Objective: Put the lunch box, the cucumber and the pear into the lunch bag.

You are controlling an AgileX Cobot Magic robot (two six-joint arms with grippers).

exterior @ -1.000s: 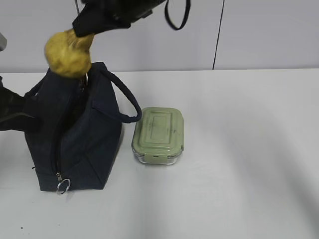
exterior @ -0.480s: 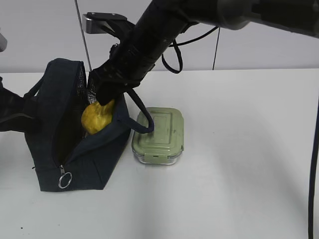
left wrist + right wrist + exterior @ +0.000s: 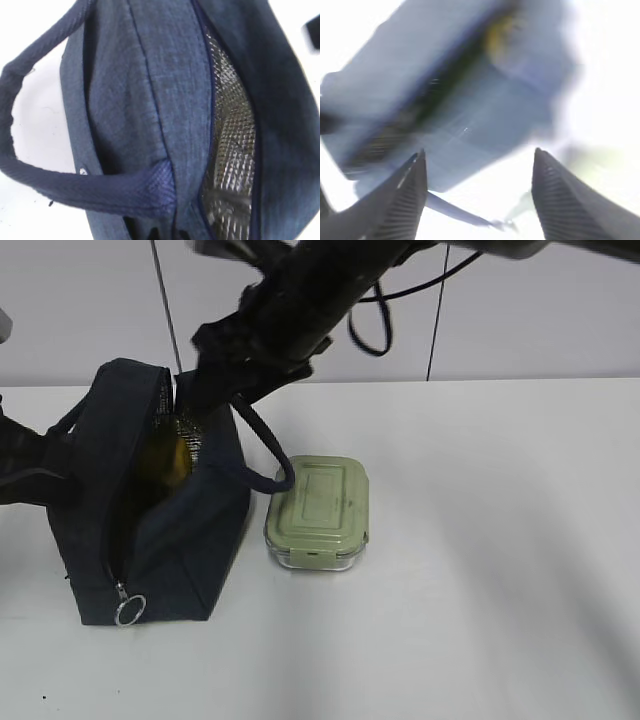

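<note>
The navy lunch bag [image 3: 170, 540] stands open at the left, its silver lining [image 3: 230, 125] showing. The yellow pear [image 3: 168, 462] lies inside its mouth, and shows as a blurred yellow patch in the right wrist view [image 3: 497, 35]. My right gripper [image 3: 203, 388] hangs just above the bag's opening; its jaws [image 3: 480, 151] are wide open and empty. My left gripper [image 3: 30, 468] holds the bag's left side, with fabric and a handle [image 3: 75, 182] filling its view. The lunch box [image 3: 318, 510], with its sage-green lid, sits on the table right of the bag. The cucumber is out of view.
The bag's right loop handle [image 3: 268, 465] droops towards the lunch box. The zipper's ring pull [image 3: 129, 610] hangs at the bag's front bottom. The right arm [image 3: 330, 280] crosses the top of the view. The white table [image 3: 480, 540] stretches to the right.
My right gripper lowered the pear from above the bag into its mouth, let it go and lifted a little. The bag and my left gripper stayed put.
</note>
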